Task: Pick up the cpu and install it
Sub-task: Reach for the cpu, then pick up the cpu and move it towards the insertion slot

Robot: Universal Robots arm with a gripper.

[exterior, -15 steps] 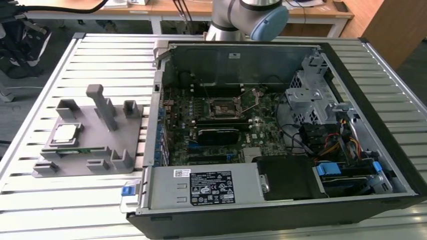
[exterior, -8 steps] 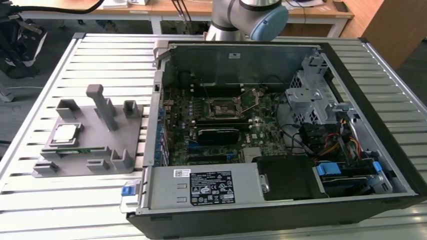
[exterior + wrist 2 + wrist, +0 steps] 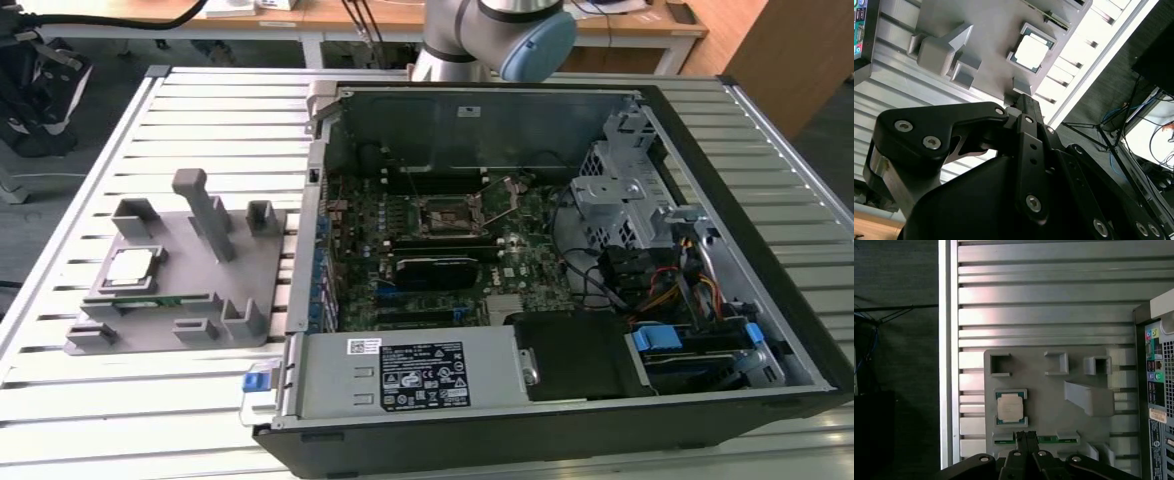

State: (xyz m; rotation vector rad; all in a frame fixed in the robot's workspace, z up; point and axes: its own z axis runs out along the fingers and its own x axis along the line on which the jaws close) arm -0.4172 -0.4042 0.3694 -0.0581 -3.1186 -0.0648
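The cpu (image 3: 131, 268) is a small square chip with a silvery top. It lies flat in a pocket of the grey holder plate (image 3: 187, 290), at the exterior view's left beside the open computer case. Both wrist views look down on the cpu (image 3: 1010, 407) (image 3: 1031, 51) from well above. My gripper (image 3: 1026, 436) (image 3: 1021, 97) hangs high over the holder plate (image 3: 1054, 405), its black fingers pressed together with nothing between them. Inside the case, the black-framed socket (image 3: 447, 212) sits on the motherboard with its lever raised.
A narrow green memory stick (image 3: 1051, 439) lies in a slot of the holder beside the cpu. Grey posts (image 3: 211, 212) stand up from the holder. The case walls (image 3: 310, 250), a drive cage (image 3: 621, 195) and cables (image 3: 667, 290) surround the motherboard. The slatted table's edge (image 3: 944, 365) runs close by.
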